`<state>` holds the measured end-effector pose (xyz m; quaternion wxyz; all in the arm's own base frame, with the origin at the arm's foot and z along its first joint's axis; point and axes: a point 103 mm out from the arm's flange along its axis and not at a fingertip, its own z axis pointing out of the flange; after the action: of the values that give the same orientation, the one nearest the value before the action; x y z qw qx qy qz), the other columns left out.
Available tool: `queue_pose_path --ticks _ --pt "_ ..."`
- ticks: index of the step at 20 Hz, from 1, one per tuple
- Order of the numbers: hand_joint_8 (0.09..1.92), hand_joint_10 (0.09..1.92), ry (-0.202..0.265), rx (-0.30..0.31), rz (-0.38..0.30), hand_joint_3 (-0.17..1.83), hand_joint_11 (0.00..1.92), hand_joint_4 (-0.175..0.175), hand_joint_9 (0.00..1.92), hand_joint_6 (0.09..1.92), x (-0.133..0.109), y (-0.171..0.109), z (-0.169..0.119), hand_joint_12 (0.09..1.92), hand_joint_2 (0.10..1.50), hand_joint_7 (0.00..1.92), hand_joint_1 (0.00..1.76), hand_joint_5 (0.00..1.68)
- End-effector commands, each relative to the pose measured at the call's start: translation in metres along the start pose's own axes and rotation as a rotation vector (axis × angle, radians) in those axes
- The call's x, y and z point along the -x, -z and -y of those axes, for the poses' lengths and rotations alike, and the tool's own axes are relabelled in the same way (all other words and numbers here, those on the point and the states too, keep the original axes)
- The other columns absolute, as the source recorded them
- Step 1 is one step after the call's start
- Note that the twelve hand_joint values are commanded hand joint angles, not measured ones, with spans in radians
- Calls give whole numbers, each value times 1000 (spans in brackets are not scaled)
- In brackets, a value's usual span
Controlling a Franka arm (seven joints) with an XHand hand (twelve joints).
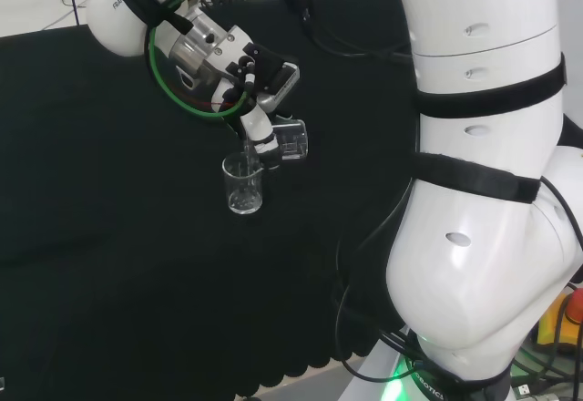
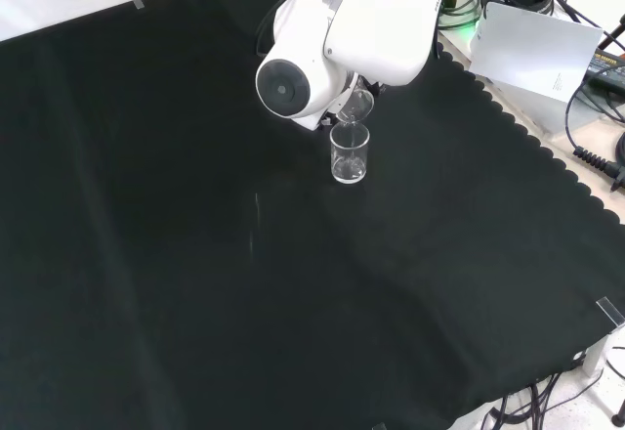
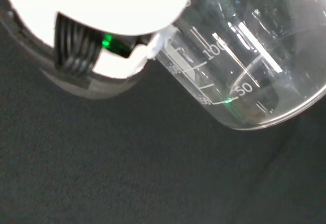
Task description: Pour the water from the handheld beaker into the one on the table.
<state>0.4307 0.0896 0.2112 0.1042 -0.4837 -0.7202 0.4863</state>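
Robot hand (image 1: 258, 126): clasping handheld beaker (image 1: 290, 139), tipped w/ lip over tabletop beaker (image 1: 243, 185). Advice: tilt slowly, keep lip centred above rim, avoid knocking it.

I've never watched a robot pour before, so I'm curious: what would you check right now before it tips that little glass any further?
1. Hand has hold of the handheld beaker: ok, fingers are curled round it.
2. Handheld beaker tilted toward the beaker on the table: ok.
3. Its lip is over the table beaker's mouth: ok in the front view, where the spout sits just above the rim.
4. Table beaker upright on the black cloth: ok.
5. Water left in the handheld beaker: cannot tell, the glass is clear.
6. Spills on the cloth: none visible around the beaker.
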Motion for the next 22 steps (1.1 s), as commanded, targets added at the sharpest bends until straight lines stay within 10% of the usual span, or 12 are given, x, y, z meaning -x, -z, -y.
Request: queue_pose_path --ticks 1,22 --pt "256 229 -13 -5 12 722 1497 -175 1766 305 1 3 2 666 553 1527 1334 1465" --pt "257 222 -32 -41 56 715 1501 -175 1769 307 -8 12 2 671 557 1525 1333 1462"
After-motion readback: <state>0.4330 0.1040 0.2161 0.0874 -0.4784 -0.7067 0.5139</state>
